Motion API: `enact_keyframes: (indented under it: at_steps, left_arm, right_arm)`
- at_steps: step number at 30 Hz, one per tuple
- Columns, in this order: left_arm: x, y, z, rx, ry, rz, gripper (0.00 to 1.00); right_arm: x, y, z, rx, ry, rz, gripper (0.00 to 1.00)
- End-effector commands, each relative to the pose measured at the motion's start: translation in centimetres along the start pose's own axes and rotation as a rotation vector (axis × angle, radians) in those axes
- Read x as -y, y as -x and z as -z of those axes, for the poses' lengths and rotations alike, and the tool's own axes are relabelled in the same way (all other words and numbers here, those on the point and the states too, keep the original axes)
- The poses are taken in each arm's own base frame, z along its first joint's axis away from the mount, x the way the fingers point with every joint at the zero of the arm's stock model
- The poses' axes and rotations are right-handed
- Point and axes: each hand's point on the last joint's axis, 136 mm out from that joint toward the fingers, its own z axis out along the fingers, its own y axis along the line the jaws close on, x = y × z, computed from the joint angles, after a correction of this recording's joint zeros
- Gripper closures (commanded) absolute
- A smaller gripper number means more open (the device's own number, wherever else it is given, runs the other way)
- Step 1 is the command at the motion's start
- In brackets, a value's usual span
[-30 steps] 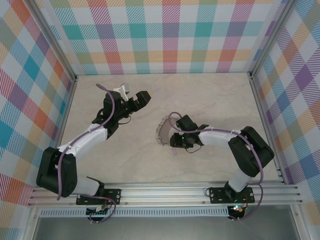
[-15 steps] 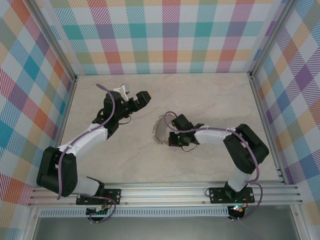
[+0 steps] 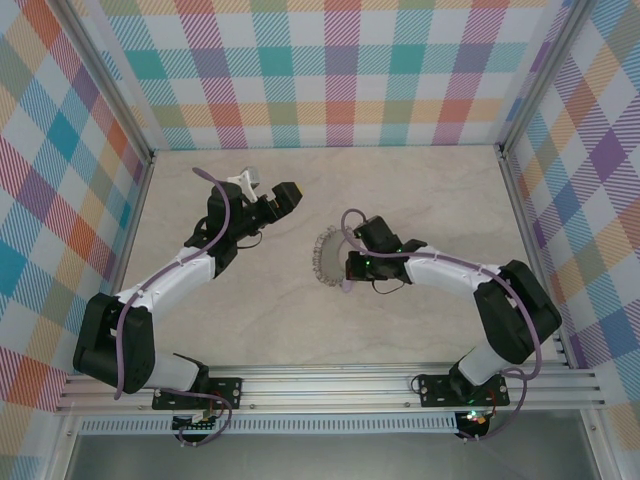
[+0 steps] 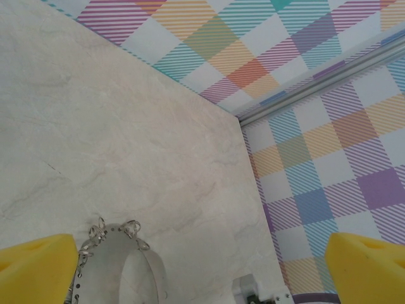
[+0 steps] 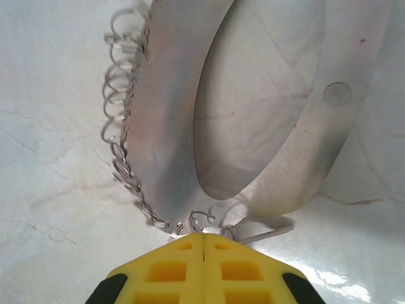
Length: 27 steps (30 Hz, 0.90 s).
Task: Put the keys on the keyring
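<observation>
Right claw (image 5: 204,239) clenched, fingertips shut against the near edge of the keyring (image 5: 168,120), pinching it. Keyring is held tilted off the worktop (image 3: 420,200) at 9 o'clock of that claw, lilac keys (image 3: 346,288) just at its 6 o'clock. Left claw (image 3: 268,192) released, jaws wide, at 10 o'clock of the keyring, well apart.

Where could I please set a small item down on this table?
Bare pale marble tabletop: far right, between checked back wall and right arm; also near front rail between both arms. Crowded mid-table around the silvery metal keyring and right tool.
</observation>
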Motion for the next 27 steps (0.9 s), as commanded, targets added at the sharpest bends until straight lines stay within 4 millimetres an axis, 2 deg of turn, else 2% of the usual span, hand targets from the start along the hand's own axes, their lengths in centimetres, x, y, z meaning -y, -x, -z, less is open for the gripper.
enact_keyframes:
  at_steps: [1,6,11,16,20,23,27]
  left_arm:
    - [0.6,0.0,-0.3,-0.010,-0.014,-0.026,0.00]
    - [0.1,-1.3,-1.0,-0.084,-0.010,-0.015,0.00]
    - [-0.5,-4.4,-2.1,-0.236,0.010,-0.078,0.04]
    - [-1.9,-7.9,-2.2,-0.382,0.058,-0.231,0.23]
    - [-2.9,-10.3,-2.3,-0.486,0.072,-0.326,0.43]
    - [-2.7,-12.0,-2.4,-0.554,0.044,-0.389,0.49]
    - [-1.8,-14.4,-2.8,-0.634,-0.001,-0.486,0.52]
  right_arm:
    - [-0.7,1.0,0.9,0.022,0.023,0.018,1.00]
    - [-0.3,1.1,0.5,0.018,0.029,0.012,1.00]
    - [0.6,0.7,-0.3,0.009,0.024,0.000,1.00]
    - [1.5,0.2,-0.8,-0.003,0.030,-0.012,1.00]
    - [2.1,-0.1,-1.2,-0.010,0.048,-0.018,1.00]
    - [2.6,-0.3,-1.3,-0.018,0.058,-0.018,1.00]
    - [3.2,-0.3,-1.2,-0.016,0.070,-0.019,1.00]
